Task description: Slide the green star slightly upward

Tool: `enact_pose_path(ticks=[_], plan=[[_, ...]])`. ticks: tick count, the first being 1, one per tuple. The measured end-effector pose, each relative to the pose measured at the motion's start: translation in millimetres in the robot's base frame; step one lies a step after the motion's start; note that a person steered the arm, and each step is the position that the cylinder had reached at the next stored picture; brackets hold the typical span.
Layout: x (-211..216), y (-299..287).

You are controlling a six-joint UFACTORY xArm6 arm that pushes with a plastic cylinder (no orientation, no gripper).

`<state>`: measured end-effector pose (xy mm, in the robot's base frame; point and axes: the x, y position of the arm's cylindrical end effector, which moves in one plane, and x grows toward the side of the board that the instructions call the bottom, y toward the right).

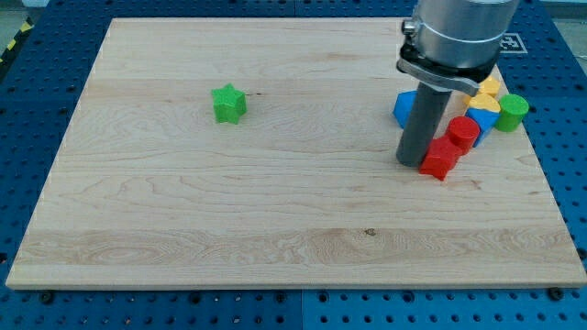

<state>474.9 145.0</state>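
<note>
In the camera view, I see the wooden board (275, 220) filling most of the frame, lying on a blue perforated table (569, 137) that shows around its edges.

The green star (228, 103) sits alone in the upper left part of the board, well apart from everything else, with bare wood on all sides of it.

My arm comes down from the view's top right: a wide grey cylinder (459, 32) narrows into the dark rod, and my tip (412, 163) rests on the board at the right of centre. It carries no gripper, so it has hold of nothing; it is simply a bare rod end on the wood. My tip is far to the view's right of the green star, and a little lower in the frame.

Just to the right of my tip stands a red block (439, 157), touching or nearly touching the rod; I cannot tell which. A second red block (463, 133), a cylinder, sits just above and to the right of it. Behind the rod a blue block (404, 108) peeks out on its left side. Further right is a tight cluster: a yellow block (487, 92), another blue block (481, 122) partly hidden, and a green cylinder (513, 111) nearest the board's right edge.
</note>
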Motion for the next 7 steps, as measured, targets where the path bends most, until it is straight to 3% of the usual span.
enact_pose_path(ticks=[2, 3, 5, 7], plan=[[0, 14], [0, -43], [-31, -272], [-59, -285]])
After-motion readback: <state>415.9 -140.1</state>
